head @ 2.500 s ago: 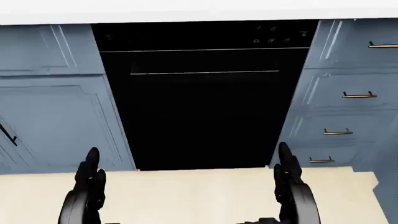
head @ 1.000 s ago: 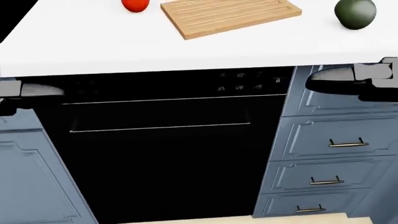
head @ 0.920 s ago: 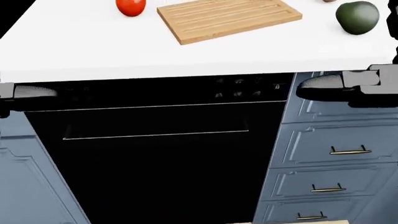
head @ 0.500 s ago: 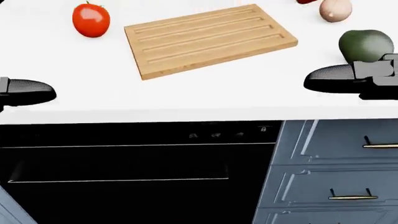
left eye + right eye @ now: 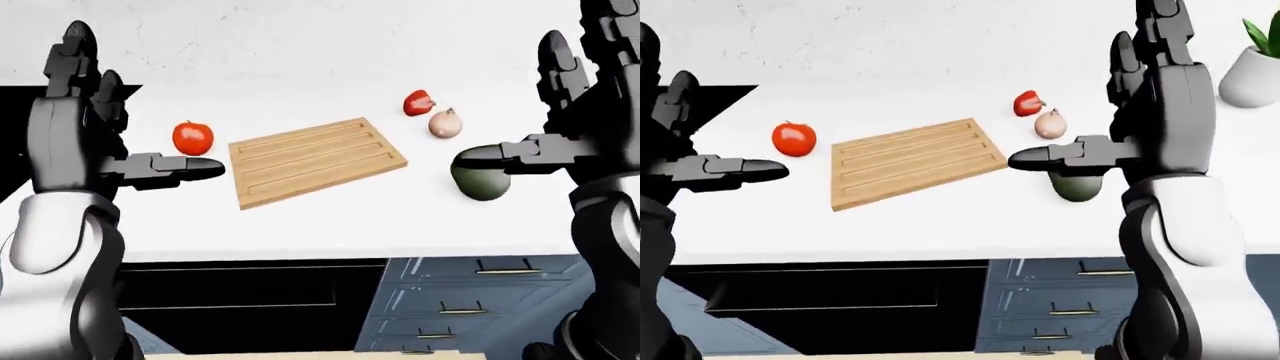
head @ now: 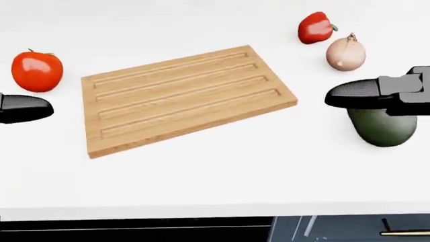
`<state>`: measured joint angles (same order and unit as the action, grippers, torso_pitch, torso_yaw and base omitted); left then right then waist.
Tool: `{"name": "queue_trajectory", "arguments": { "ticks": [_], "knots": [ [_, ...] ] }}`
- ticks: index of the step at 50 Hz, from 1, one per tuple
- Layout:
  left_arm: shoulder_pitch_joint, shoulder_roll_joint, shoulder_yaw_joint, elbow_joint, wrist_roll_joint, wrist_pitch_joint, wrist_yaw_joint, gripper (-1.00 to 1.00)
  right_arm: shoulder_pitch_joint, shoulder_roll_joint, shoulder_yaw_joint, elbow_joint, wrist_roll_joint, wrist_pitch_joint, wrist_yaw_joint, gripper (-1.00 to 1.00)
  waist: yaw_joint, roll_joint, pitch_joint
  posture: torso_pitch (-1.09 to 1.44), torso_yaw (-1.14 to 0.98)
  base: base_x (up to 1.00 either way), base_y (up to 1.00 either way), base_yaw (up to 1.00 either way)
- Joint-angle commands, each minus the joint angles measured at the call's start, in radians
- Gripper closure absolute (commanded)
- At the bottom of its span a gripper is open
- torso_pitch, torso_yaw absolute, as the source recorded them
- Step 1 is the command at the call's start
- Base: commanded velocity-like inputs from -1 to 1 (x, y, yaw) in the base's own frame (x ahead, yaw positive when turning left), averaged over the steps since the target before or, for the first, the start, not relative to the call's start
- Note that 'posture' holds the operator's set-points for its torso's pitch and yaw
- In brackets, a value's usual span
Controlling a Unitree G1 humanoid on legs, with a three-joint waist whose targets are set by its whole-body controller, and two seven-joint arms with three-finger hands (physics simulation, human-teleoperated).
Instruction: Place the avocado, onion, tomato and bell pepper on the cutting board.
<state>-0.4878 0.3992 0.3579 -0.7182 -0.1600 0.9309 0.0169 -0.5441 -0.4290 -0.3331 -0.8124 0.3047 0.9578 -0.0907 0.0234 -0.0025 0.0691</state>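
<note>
A wooden cutting board [image 6: 181, 98] lies bare on the white counter [image 6: 201, 181]. A red tomato [image 6: 37, 70] sits to its left. A red bell pepper [image 6: 314, 27] and a pale onion [image 6: 346, 53] sit to its upper right, and a dark green avocado [image 6: 383, 128] sits to its right. My left hand [image 5: 130, 112] is open and raised, its thumb just below and right of the tomato in the left-eye view. My right hand [image 5: 1090, 90] is open and raised, its thumb over the avocado. Both hands are empty.
A black dishwasher front [image 5: 250, 300] sits under the counter, with blue drawers [image 5: 470, 300] to its right. A white plant pot [image 5: 1252, 75] stands on the counter at the right-eye view's far right. A white wall rises behind the counter.
The camera has tilted up from the dishwasher front to the counter top, so the board and vegetables slid down into view. Both hands have risen to counter height.
</note>
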Motion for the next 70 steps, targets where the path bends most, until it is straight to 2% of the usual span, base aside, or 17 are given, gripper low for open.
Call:
{"name": "queue_trajectory", "arguments": {
  "ticks": [1,5,6,9,10,14,19,21,24,29,31,33,39,48,53,61,70],
  "knots": [
    [-0.036,0.017,0.009,-0.039,-0.002,-0.029,-0.002,-1.00,-0.018,-0.010,-0.024,-0.018,-0.025,-0.037,-0.005,-1.00,-0.008,0.028,-0.012,0.00,0.00,0.43,0.00,0.00],
    [-0.027,0.018,0.012,-0.042,-0.002,-0.033,-0.003,-1.00,-0.022,0.002,-0.023,-0.012,-0.032,-0.041,-0.001,-1.00,0.003,0.013,-0.024,0.00,0.00,0.43,0.00,0.00],
    [-0.028,0.018,0.014,-0.042,-0.002,-0.032,-0.002,-1.00,-0.026,0.008,-0.030,-0.011,-0.034,-0.043,-0.013,-1.00,0.003,0.003,-0.010,0.00,0.00,0.16,0.00,0.00],
    [-0.021,0.021,0.021,-0.044,-0.005,-0.034,-0.008,-1.00,-0.016,0.012,-0.043,-0.015,-0.021,-0.045,-0.024,-1.00,-0.011,-0.052,-0.046,0.00,0.00,0.00,0.00,0.00],
    [-0.022,0.023,0.027,-0.047,-0.008,-0.029,-0.008,-1.00,-0.015,0.011,-0.046,-0.017,-0.016,-0.046,-0.027,-1.00,-0.005,-0.036,-0.024,0.00,0.00,0.00,0.00,0.00],
    [-0.015,0.026,0.031,-0.052,-0.010,-0.030,-0.008,-1.00,-0.010,0.005,-0.045,-0.017,-0.008,-0.052,-0.033,-1.00,-0.010,-0.037,-0.008,0.00,0.00,0.00,0.00,0.00],
    [-0.009,0.031,0.042,-0.066,-0.016,-0.022,-0.007,-1.00,-0.003,-0.003,-0.046,-0.023,0.000,-0.051,-0.038,-1.00,-0.024,0.024,-0.018,0.00,0.00,0.00,0.00,0.00],
    [0.000,0.036,0.047,-0.073,-0.014,-0.019,-0.013,-1.00,0.004,-0.011,-0.043,-0.029,-0.005,-0.047,-0.031,-1.00,-0.026,0.002,-0.022,0.00,0.00,0.00,0.00,0.00],
    [0.000,0.033,0.041,-0.072,-0.010,-0.020,-0.013,-1.00,0.006,-0.007,-0.036,-0.037,-0.016,-0.040,-0.019,-1.00,-0.023,0.007,-0.058,0.00,0.00,0.00,0.08,0.00],
    [0.003,0.030,0.040,-0.073,-0.005,-0.019,-0.017,-1.00,0.017,0.006,-0.049,-0.040,-0.024,-0.049,-0.017,-1.00,-0.015,-0.027,-0.031,0.00,0.00,0.00,0.20,0.00],
    [0.002,0.031,0.041,-0.073,-0.003,-0.019,-0.018,-1.00,0.025,0.005,-0.045,-0.039,-0.027,-0.057,-0.016,-1.00,-0.020,0.026,-0.057,0.00,0.00,0.00,0.00,0.00],
    [0.003,0.029,0.035,-0.070,0.002,-0.022,-0.019,-1.00,0.030,0.015,-0.049,-0.038,-0.026,-0.057,-0.019,-1.00,-0.023,0.008,-0.037,0.00,0.00,0.00,0.00,0.00],
    [0.008,0.023,0.033,-0.067,0.010,-0.029,-0.022,-1.00,0.056,-0.008,-0.075,-0.071,-0.027,-0.007,0.001,-1.00,-0.013,-0.008,-0.041,0.00,0.00,0.00,0.00,0.00],
    [0.022,0.022,0.046,-0.066,0.010,-0.041,-0.027,-1.00,0.077,-0.115,-0.190,-0.176,-0.021,0.204,0.083,-1.00,-0.010,-0.017,-0.034,0.00,0.00,0.00,0.00,0.00],
    [0.027,0.025,0.052,-0.065,0.011,-0.043,-0.030,-1.00,0.179,-0.183,-0.201,-0.222,-0.125,0.288,0.239,-1.00,-0.011,-0.023,-0.029,0.00,0.00,0.00,0.00,0.00],
    [0.043,0.019,0.054,-0.061,0.019,-0.056,-0.037,-1.00,0.324,-0.202,-0.093,-0.205,-0.465,0.251,0.539,-1.00,-0.018,-0.020,-0.026,0.00,0.00,0.00,0.00,0.00],
    [0.062,0.000,0.046,-0.040,0.029,-0.094,-0.038,-1.00,0.350,-0.078,-0.020,-0.187,-0.783,0.183,0.783,-1.00,-0.025,-0.009,-0.034,0.00,0.00,0.00,0.00,0.00]
  ]
}}
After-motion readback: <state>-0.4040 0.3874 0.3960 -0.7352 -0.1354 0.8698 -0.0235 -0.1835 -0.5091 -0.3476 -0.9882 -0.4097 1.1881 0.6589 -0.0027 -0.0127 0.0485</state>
